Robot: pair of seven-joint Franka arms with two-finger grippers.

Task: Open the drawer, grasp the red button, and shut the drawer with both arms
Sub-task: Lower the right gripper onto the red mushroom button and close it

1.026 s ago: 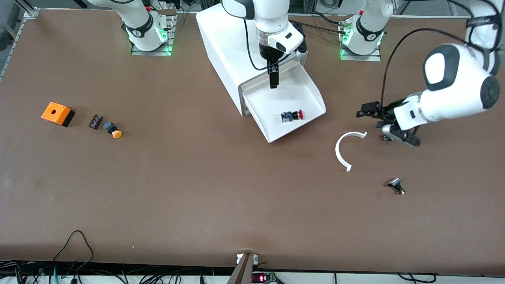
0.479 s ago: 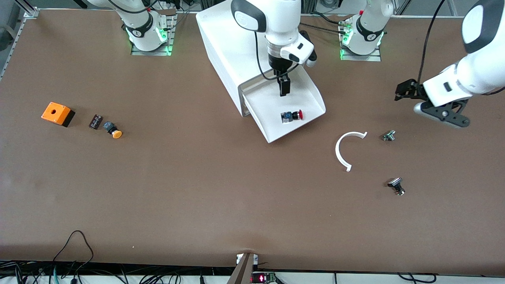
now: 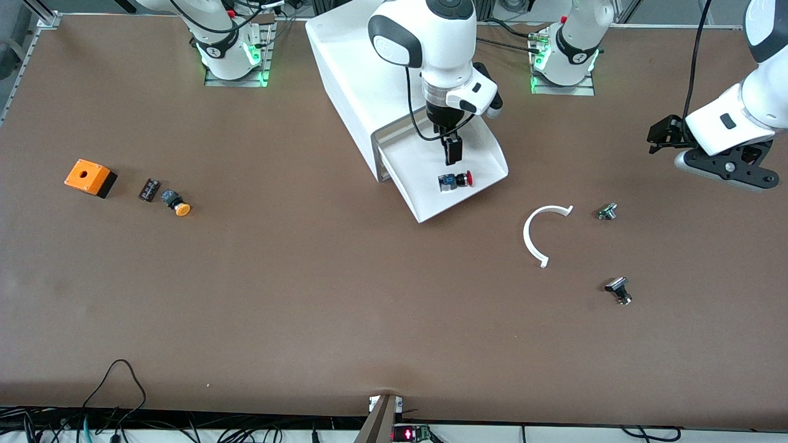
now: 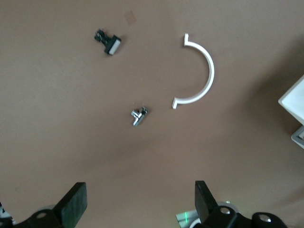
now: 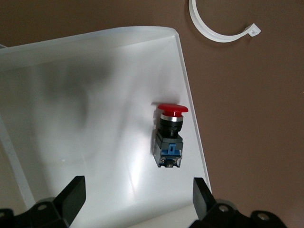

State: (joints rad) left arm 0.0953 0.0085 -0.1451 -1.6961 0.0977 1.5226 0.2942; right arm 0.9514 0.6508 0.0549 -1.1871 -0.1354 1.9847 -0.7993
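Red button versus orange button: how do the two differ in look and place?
The red button has a red cap and a blue and black body; the orange button has an orange cap and a dark body. The red one lies in the open drawer, under the right pincer; the orange one lies on the bare table, toward the right arm's end. Both lie on their sides, ungripped.

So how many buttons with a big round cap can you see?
2. The red button lies in the open drawer, under the right gripper. The orange button lies on the table near the orange box. More may be hidden in the white box.
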